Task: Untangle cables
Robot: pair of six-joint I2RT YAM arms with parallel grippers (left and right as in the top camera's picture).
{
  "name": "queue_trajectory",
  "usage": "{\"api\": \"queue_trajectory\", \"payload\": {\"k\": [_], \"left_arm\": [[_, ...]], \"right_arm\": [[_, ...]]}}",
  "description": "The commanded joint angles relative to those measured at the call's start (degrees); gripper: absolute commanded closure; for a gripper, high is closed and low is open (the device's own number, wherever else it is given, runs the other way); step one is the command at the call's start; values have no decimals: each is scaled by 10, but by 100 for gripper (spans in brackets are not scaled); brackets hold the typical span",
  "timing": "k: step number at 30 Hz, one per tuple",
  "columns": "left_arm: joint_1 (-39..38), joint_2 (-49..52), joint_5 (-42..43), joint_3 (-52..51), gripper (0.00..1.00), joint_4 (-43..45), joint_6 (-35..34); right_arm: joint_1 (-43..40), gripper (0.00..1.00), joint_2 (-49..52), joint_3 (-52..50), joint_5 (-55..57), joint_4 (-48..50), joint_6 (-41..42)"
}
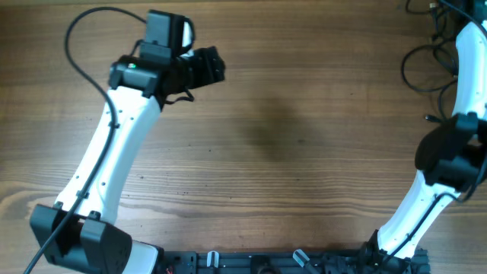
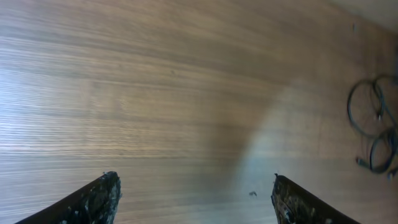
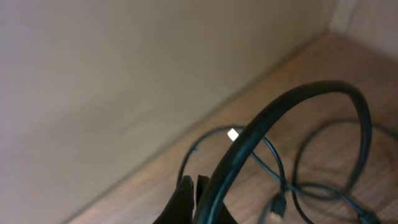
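Left gripper (image 2: 193,202) holds nothing, its fingers (image 2: 99,198) wide apart over the bare wooden table (image 2: 155,93). Right gripper (image 3: 193,188) has its fingertips together, with a thick arm cable (image 3: 298,99) crossing in front; I cannot tell whether they pinch a cord. Beyond, the cables (image 1: 424,67) lie in loose loops at the table's 1 o'clock corner, near the wall (image 3: 124,74)
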Motion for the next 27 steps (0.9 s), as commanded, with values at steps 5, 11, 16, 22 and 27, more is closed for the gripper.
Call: {"api": "queue_trajectory", "payload": {"k": [5,11,16,22,27], "left_arm": [[-34,44,3,5,8,15,-3],[-34,44,3,5,0,15,-3],[-34,44,-24,5,0,14,5],[-34,44,-25,5,0,12,5],[-34,44,-25,5,0,12,5]], "right_arm": [[-10,0,-13,-3,-70,-79,-42],[-1,0,-185,-3,-195,-252,-75],[96,0,-352,-3,-238,-379,-192],[188,0,-457,-3,-238,-501,10],[188,1,-461,-3,-202,-525,5]]}}
